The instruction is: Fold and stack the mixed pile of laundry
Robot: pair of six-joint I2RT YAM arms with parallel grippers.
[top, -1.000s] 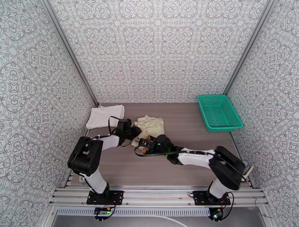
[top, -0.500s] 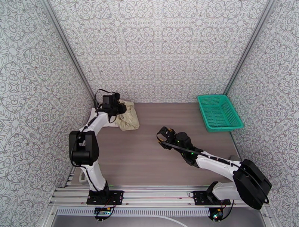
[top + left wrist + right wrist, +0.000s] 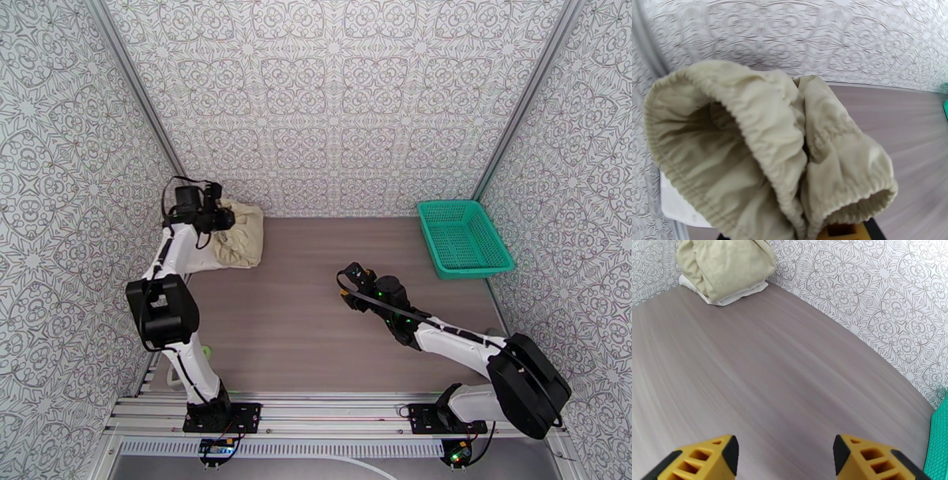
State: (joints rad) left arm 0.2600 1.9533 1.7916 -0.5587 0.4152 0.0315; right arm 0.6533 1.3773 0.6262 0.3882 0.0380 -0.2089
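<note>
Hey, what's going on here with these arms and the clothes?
The left end effector grips the beige shorts at the far-left corner of the table, over the white T-shirt lying there. The right end effector is open above the table's middle, holding nothing. A green basket sits at the far right.
</note>
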